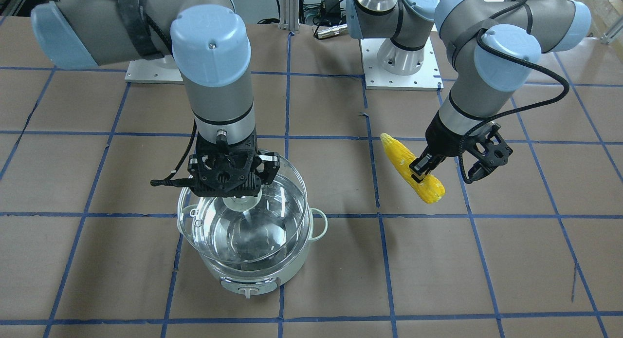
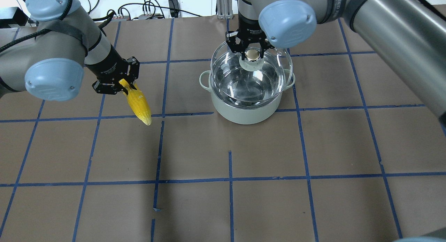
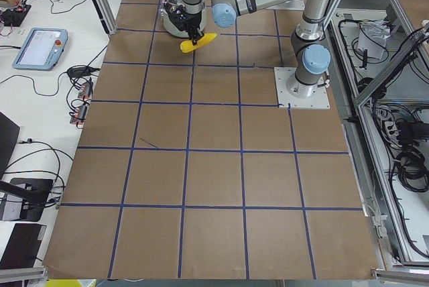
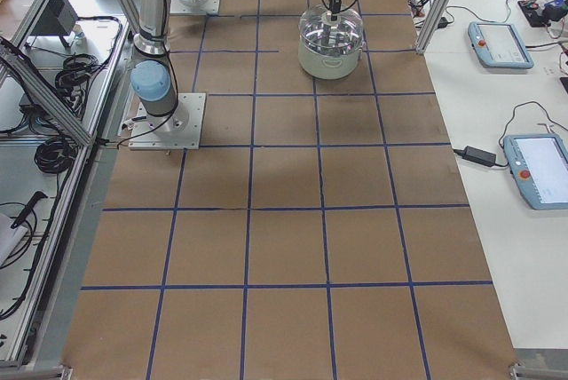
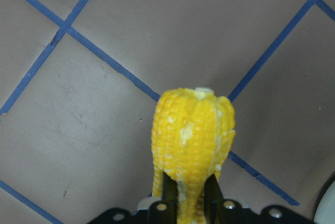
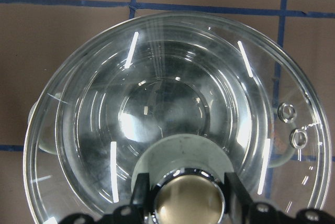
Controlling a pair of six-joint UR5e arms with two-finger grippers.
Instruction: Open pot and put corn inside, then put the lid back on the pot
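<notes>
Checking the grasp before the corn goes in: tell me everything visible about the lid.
The lid is a round, domed piece of clear glass, intact as far as shows. Its knob has a white base and a gold-brass top, and two small vent holes sit near the rim. The right gripper is shut on the knob from above; nothing else appears to touch it. It hangs roughly level over the pot, seemingly raised just off its rim.

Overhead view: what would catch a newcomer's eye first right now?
The bright yellow corn, clamped near its thick end in the left gripper, left of the pot in this view. Next, the clear glass lid, held by its knob in the right gripper over that white pot.
</notes>
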